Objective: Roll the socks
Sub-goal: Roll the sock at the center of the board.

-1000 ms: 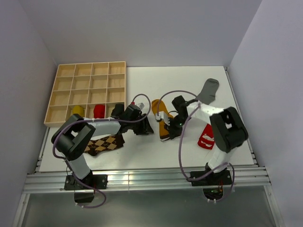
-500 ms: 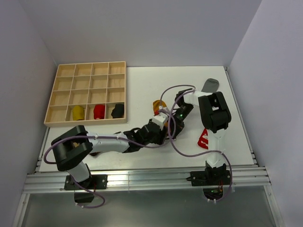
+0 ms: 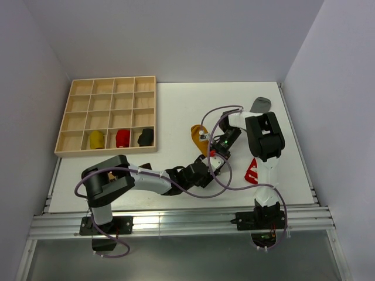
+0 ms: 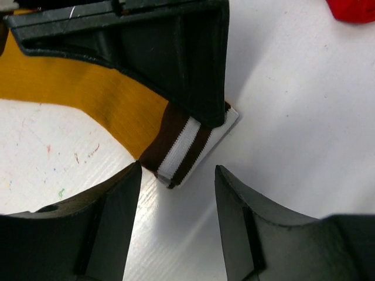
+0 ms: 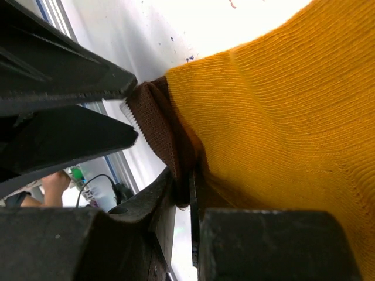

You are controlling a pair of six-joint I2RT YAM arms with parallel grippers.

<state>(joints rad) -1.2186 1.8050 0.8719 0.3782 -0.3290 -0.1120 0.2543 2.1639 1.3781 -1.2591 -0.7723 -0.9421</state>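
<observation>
Three rolled bundles [image 3: 122, 137] sit in the nearest row of the wooden tray [image 3: 82, 88], while the mustard sock [image 3: 198, 134] lies mid-table, not yet rolled. The right claw [image 5: 190, 205] is clenched on the sock's brown-and-white striped cuff [image 4: 187, 149]. The left claw [image 4: 176, 181] hangs just over the same cuff, jaws spread and grasping nothing. A grey sock [image 3: 261, 105] at the far right of the table [image 3: 176, 105] and a red sock [image 3: 255, 171] nearer the arms lie loose. By the look of it, the rolling of this sock has barely begun, and at least two more are waiting.
</observation>
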